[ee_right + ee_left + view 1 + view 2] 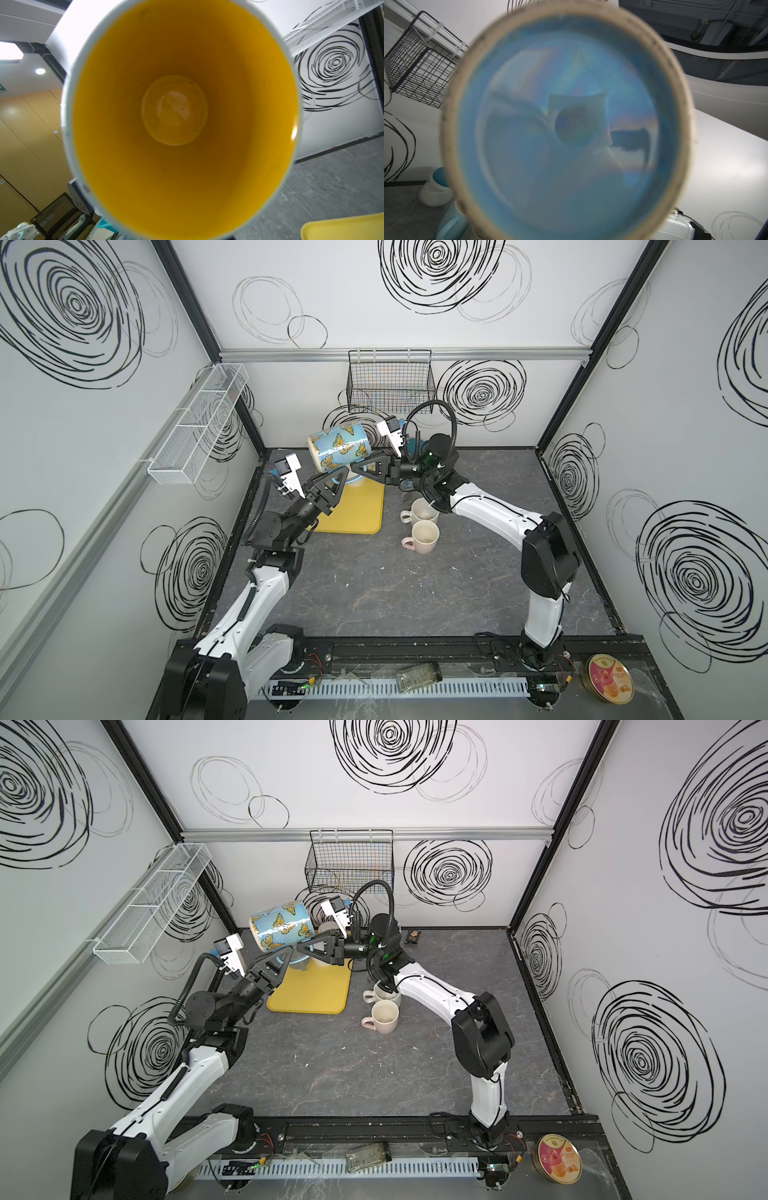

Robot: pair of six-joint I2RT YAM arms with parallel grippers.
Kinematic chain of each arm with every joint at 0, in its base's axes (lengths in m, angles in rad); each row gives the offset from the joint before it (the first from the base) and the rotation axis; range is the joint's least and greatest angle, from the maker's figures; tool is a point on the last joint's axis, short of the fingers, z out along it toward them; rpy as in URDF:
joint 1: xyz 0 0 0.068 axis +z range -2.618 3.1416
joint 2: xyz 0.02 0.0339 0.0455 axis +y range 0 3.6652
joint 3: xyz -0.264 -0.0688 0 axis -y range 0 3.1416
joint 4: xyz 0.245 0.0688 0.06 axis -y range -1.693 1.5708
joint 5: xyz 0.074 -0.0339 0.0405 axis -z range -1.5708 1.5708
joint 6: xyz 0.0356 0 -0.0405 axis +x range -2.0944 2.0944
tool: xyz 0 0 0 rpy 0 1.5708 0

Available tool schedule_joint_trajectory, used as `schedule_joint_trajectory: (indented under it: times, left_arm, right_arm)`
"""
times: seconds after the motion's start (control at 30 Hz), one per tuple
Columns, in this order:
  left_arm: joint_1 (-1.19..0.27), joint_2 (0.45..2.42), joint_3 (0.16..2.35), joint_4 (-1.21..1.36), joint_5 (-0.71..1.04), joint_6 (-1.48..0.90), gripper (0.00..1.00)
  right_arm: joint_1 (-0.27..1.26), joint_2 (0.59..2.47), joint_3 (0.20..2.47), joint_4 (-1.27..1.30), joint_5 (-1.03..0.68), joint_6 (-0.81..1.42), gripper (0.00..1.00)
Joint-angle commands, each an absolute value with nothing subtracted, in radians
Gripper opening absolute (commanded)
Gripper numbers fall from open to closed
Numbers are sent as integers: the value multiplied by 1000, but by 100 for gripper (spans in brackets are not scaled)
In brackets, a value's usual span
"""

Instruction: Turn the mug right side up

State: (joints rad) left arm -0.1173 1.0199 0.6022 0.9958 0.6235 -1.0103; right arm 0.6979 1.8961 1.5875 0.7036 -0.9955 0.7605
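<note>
Hanging in the air in the upper middle of both top views, the mug with butterflies on it lies on its side, high over the yellow mat at the back of the table. Its open end points to the right of the frame, at the right gripper, and the right wrist view looks straight into its yellow inside. Its flat blue bottom points the other way, at the left gripper, and fills the left wrist view. Both grippers reach in under the mug, one from each side, and their tips are close together there. The right gripper is closed, but it cannot be told how wide the left one is, or which one has hold of the mug. The mug rests on nothing, so at least one likely does. The job looks about half done: the mug is on its side, not upside down, but not yet right side up. What is left is to tip it until the open end faces up, set it down on its bottom, and let go. Two pale mugs stand right way up just right of the mat.
</note>
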Motion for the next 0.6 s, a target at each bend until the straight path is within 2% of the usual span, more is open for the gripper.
schedule_joint_trajectory:
  times: [0.0, 0.07, 0.2, 0.3, 0.47, 0.57]
  left_arm:
    - [-123, 1007, 650, 1086, 670, -1007, 47]
    - [-124, 1006, 659, 1021, 666, -971, 52]
    - [-129, 1016, 666, 953, 664, -918, 54]
    - [-129, 1036, 670, 931, 670, -904, 54]
    - [-129, 1075, 679, 888, 673, -873, 54]
    - [-131, 1117, 686, 869, 671, -867, 53]
  right_arm:
    - [624, 1803, 1600, 584, -960, 590, 0]
    - [582, 1770, 1591, 507, -937, 529, 0]
    - [501, 1721, 1580, 367, -888, 416, 0]
    - [437, 1698, 1626, 150, -846, 256, 0]
    - [339, 1712, 1741, -196, -601, -47, 0]
    - [303, 1741, 1785, -316, -448, -186, 0]
